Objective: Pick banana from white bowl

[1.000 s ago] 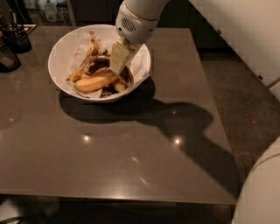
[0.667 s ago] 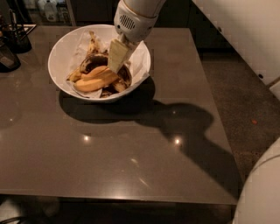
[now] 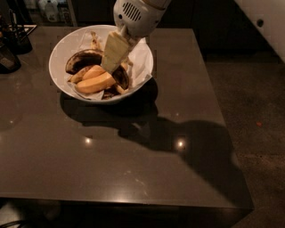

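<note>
You're seeing a dim scene: the gripper (image 3: 109,66) over the white bowl (image 3: 54,57) casts a shadow near-right across the glare-spotted desk (image 3: 67,173).

end effector (image 3: 112,57) over white bowl (image 3: 61,45) | hides banana (image 3: 83,59) middle | arm (image 3: 139,13) cut off top

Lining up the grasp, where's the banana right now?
In the camera view's upper left, the banana is held in the hand, over the white bowl.

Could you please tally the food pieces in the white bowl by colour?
Orange pieces: 2
Dark brown pieces: 2 visible
Total: 4 visible
The gripper hangs over the white bowl, above them.
</note>
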Robot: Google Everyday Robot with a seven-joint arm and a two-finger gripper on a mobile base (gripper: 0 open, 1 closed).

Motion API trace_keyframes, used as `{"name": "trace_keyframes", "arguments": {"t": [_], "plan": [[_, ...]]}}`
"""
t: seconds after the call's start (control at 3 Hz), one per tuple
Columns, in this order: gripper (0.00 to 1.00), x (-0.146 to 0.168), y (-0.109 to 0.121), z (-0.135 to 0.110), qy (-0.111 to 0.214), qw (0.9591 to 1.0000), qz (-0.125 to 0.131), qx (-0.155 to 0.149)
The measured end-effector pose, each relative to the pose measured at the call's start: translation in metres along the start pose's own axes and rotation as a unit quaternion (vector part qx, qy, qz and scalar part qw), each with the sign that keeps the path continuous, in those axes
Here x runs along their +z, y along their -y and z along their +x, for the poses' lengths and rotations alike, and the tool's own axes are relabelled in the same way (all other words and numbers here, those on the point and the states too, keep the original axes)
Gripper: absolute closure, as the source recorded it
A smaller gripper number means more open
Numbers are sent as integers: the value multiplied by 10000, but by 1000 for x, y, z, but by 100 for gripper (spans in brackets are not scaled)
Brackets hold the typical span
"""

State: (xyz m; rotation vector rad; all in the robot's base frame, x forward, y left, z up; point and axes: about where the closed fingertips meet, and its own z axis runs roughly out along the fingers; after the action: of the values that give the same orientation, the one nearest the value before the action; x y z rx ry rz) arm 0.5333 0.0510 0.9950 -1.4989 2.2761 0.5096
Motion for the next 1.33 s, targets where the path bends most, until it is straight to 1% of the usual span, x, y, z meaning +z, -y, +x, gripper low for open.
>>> {"name": "trace_keyframes", "arguments": {"t": [0.33,0.67,1.0,1.33], "plan": [[100,-1,-1,-1,17,10000,-9,-1],[100,-2,-12,2,109,9999,-102,61],[100,-12,-39,10,167,9994,-107,294],[100,-18,-57,20,221,9983,9,548]]}}
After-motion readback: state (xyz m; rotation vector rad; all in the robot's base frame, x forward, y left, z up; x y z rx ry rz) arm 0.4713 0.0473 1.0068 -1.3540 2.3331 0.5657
